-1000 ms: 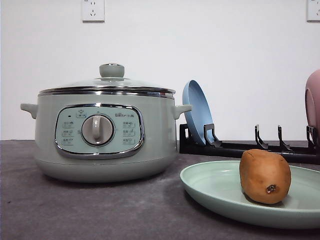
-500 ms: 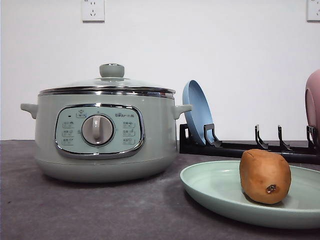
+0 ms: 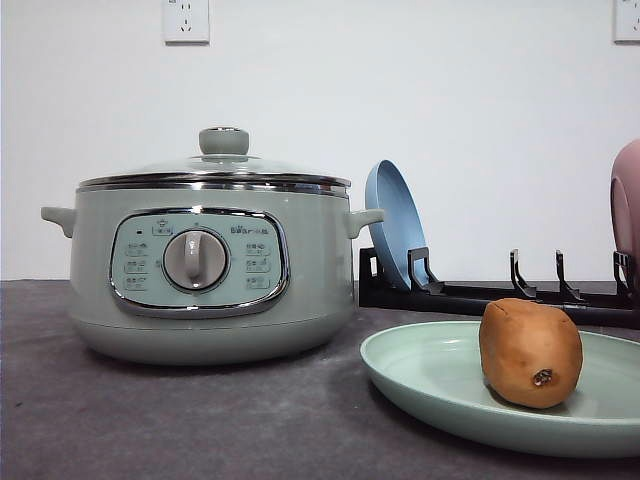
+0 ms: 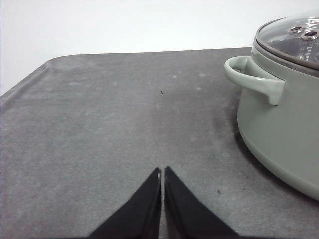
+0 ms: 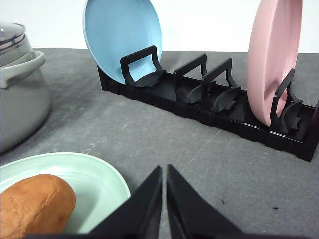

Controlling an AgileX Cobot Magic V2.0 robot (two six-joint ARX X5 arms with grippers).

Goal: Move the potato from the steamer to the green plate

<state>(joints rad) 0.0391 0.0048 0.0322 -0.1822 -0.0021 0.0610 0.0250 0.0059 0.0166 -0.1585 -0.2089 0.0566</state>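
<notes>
One potato (image 3: pixel 530 352) lying on one green plate (image 3: pixel 430 375).
One lidded steamer (image 3: pixel 205 265) alongside; left tool (image 4: pixel 163 172), right tool (image 5: pixel 165 169) both pressed together, empty.

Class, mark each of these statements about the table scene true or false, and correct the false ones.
1. The potato lies on the green plate. True.
2. The steamer has its lid off. False: the glass lid sits on it.
3. The blue plate stands upright in the rack. True.
4. The right claw grips the potato. False: it is shut on nothing, beside the plate.
5. The left claw is wide open. False: its tips meet.
</notes>
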